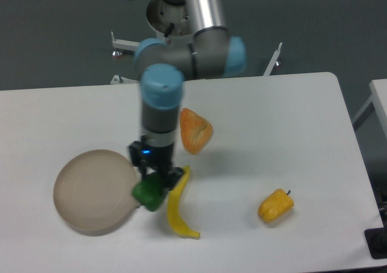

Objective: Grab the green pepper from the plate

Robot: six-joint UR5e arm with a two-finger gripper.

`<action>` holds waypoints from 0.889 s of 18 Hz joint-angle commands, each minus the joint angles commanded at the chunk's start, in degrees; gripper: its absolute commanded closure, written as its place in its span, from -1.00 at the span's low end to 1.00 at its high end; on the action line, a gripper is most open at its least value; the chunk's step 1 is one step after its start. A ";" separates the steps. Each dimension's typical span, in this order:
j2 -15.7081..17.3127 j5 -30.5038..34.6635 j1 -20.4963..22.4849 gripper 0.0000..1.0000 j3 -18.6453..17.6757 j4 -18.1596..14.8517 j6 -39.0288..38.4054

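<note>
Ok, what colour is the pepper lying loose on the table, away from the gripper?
Yellow-orange, with a short dark stem: the loose pepper, seen in the fixed camera view.

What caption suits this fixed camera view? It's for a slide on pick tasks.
Gripper over the green pepper at the plate rim, with a banana, orange-brown piece of food and yellow pepper nearby on the table.

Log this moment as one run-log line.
gripper: shut on pepper | pepper: at plate's right edge, in gripper | plate: empty | banana: right of pepper
</note>
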 joint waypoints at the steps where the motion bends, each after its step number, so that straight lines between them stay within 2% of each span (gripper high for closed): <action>1: -0.35 0.00 1.49 0.49 0.27 0.00 1.50; 6: -1.93 0.44 5.99 0.49 1.32 0.00 7.57; 10: -3.86 5.18 6.17 0.49 3.16 -0.09 8.54; 16: -5.18 5.80 7.05 0.49 4.40 0.00 8.54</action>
